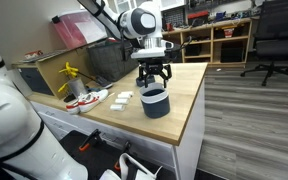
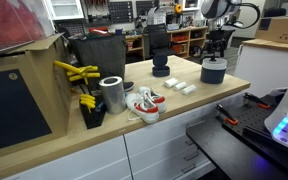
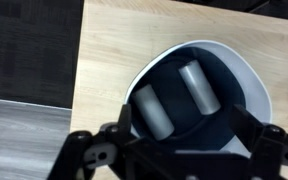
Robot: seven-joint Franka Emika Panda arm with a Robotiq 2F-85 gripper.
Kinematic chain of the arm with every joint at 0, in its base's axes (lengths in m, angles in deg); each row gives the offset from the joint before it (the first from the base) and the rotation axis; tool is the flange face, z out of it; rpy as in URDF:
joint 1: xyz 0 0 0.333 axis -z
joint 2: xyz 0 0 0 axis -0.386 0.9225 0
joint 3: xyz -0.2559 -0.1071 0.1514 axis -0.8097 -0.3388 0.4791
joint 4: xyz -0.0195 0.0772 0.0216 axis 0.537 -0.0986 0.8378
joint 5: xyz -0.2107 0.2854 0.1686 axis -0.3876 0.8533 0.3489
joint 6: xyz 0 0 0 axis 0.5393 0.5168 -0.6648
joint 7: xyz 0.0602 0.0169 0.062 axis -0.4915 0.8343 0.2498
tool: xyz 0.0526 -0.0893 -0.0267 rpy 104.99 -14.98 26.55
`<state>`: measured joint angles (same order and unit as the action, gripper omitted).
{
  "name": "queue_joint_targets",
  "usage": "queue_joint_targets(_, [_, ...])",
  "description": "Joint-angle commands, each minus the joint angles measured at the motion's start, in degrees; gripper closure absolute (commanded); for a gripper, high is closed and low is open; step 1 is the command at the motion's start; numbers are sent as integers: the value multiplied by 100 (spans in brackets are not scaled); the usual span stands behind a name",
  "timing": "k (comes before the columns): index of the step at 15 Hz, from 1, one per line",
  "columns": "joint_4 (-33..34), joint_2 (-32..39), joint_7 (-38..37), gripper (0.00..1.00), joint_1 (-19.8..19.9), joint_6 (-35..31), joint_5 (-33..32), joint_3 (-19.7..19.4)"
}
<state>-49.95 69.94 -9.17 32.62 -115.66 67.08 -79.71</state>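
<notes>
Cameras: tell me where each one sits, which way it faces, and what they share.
Exterior view: beside the counter's corner, facing across the counter; arm and open fingers hang over the dark bowl.
Exterior view: at the counter's other end, looking along it past a metal can to the bowl; arm shows.
Wrist view: straight down into the bowl holding two grey cylinders; fingers at bottom edge.
Shared: all three show the bowl.
</notes>
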Motion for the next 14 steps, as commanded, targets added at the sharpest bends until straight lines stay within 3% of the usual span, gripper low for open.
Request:
queue_joint_targets(1, [-226,-508,238,0,55,317,86,-32])
queue_joint_targets(8, [-322,-386,316,0,13,-263,252,-19])
queue_joint_targets(9, [-354,-343,287,7,5,-447,325,-7])
queue_joint_targets(10, [-382,-286,303,25,1,-644,407,7])
queue_joint_targets(11, [-414,-248,324,32,2,-813,501,22])
queue_joint_targets(12, [-429,-191,377,32,4,-944,629,51])
queue_joint_targets(14, [-480,-103,451,46,9,-1162,819,114])
